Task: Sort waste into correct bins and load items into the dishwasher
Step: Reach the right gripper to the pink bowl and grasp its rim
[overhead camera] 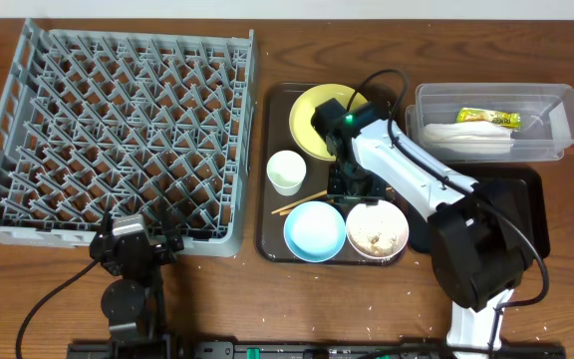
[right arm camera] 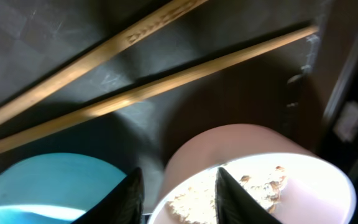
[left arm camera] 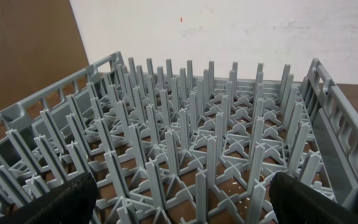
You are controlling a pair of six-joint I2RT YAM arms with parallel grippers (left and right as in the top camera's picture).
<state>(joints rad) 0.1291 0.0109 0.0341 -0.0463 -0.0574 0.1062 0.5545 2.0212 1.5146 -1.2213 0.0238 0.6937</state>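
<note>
Everything here centres on the dark-brown serving tray (overhead camera: pixel 277 110) in the middle of the table. The right gripper (right arm camera: pixel 179 180) is down over the tray's front right corner, and its two fingers (right arm camera: pixel 134 196) stand apart astride the rim of the white bowl (overhead camera: pixel 377 231): one is outside the wall, the other over the pale rice-like crumbs (right arm camera: pixel 260 183) inside. Whether they actually press on that rim cannot be told from these views. Just behind the bowl on the tray floor lie the wooden chopsticks (right arm camera: pixel 166 87), side by side and slanted. The light-blue bowl (overhead camera: pixel 314 231) sits at the tray's front, touching or nearly touching the white bowl. The small white cup (overhead camera: pixel 286 172) stands along the tray's left edge. The round yellow plate (overhead camera: pixel 312 115) fills the tray's back, partly hidden under the right arm. Right of the tray at the back is the clear tub (overhead camera: pixel 422 95), with the yellow-green wrapper (overhead camera: pixel 486 118) and the white napkin (overhead camera: pixel 466 140) inside. The glossy black tray (overhead camera: pixel 526 199) lies right of the serving tray, under the right arm's base. Left of the tray sits the grey dish rack (overhead camera: pixel 243 150), showing only pegs. At the rack's front edge hangs the left gripper (left arm camera: pixel 182 186), its fingers spread wide with nothing between them.
</note>
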